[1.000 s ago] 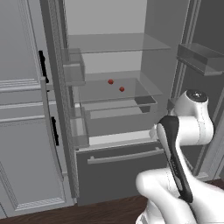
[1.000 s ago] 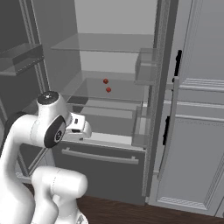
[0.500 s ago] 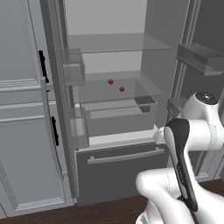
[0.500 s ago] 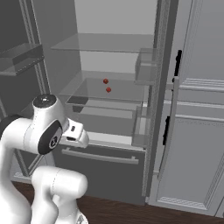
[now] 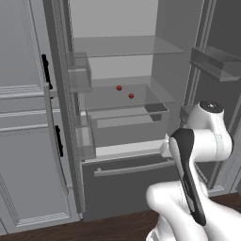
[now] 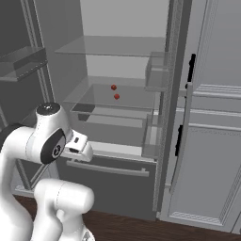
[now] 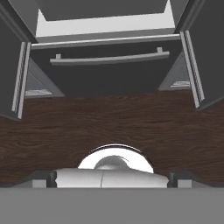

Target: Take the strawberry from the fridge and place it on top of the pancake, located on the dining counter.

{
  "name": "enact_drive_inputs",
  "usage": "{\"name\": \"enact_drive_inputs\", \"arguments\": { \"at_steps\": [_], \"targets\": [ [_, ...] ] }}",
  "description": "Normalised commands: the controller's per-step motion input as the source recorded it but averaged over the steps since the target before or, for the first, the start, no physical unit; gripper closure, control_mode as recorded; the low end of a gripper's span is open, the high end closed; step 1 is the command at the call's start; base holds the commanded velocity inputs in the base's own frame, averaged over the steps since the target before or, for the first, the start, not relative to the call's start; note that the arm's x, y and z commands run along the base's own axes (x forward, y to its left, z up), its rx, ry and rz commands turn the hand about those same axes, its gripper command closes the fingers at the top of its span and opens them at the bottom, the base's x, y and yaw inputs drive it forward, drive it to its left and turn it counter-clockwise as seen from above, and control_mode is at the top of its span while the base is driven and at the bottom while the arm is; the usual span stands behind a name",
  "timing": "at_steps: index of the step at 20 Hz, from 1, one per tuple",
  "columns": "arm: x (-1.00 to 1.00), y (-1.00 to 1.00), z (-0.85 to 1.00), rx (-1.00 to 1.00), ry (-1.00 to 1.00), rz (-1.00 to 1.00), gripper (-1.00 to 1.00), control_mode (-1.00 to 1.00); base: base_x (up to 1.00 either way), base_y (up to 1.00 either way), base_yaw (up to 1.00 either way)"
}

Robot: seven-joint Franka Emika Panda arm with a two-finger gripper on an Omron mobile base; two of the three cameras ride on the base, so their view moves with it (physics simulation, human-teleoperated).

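Note:
The fridge stands with both doors swung open, its pale interior and glass shelves bare to view. Two small red things rest apart on the middle glass shelf, also seen from the right. They are too small to tell which is the strawberry. My gripper hangs low in front of the fridge's bottom drawer, pointing down at the floor. It is open, with nothing between its fingertips. The pancake and the dining counter are out of view.
Light grey panelled cabinets with black handles flank the fridge. The open doors carry bins and jut out on both sides. Dark wood floor lies below the hand.
The hand has sunk a little and tucked closer to the arm. The fridge and the two red things have not moved.

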Motion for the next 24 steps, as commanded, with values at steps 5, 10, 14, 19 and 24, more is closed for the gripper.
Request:
{"name": "enact_drive_inputs", "arguments": {
  "at_steps": [5, 10, 14, 19, 24],
  "targets": [
    [0.0, 0.0, -0.31, 0.0, -0.08, 0.03, -1.0, -1.0, 0.0, 0.0, 0.0],
    [-0.09, 0.02, -0.16, -0.03, -0.11, 0.03, -1.0, -1.0, 0.0, 0.0, 0.0],
    [-0.01, 0.0, 0.0, 0.0, -0.03, 0.02, -1.0, -1.0, 0.0, 0.0, 0.0],
    [0.0, 0.01, 0.0, 0.0, 0.0, 0.04, -1.0, -1.0, 0.0, 0.0, 0.0],
    [0.04, 0.0, 0.0, 0.0, 0.0, 0.0, -1.0, 1.0, 0.04, 0.0, 0.0]
  ]
}}
